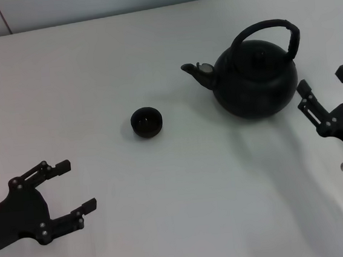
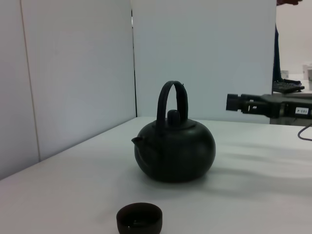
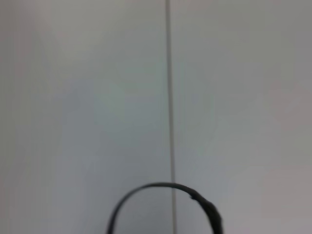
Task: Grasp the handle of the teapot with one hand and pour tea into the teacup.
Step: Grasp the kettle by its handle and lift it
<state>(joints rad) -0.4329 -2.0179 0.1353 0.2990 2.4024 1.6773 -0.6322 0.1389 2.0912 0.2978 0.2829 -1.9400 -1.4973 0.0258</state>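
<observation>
left gripper: black two-finger left gripper [image 1: 69,187], nearest the camera, well apart from the teapot on the cup's near side. Jaws spread wide, holding nothing. Reads as parked.
teacup: tiny round dark brown-black handleless teacup [image 1: 146,122] upright on the plain white table [image 1: 185,212], on the spout side of the teapot, near it but not touching. Between left gripper and teapot.
right gripper: black right gripper [image 1: 329,95] just beside the teapot body, on the side away from the spout. Jaws open wide, empty. Clearly the nearer arm.
teapot: large round matte-black kettle-shaped teapot [image 1: 253,78] upright, lid on, spout aimed toward the teacup.
handle: thick black arched bail handle [image 1: 266,30] standing up over the lid; the arch runs roughly spout to back, in line with the pot's long axis.
key relation: the handle's top lies above and forward of the right gripper's jaws, toward the spout. My read: jaws must rise and close across the arch, not along it.
head view only: both grippers, cup-to-spout gap.
left wrist view only: side profile, handle height above lid [image 2: 171,100], teapot [image 2: 174,151], teacup [image 2: 139,218], and right gripper [image 2: 235,103] level with the arch.
right wrist view only: just the top curve of the handle [image 3: 161,195] against the wall; own fingers not shown.
</observation>
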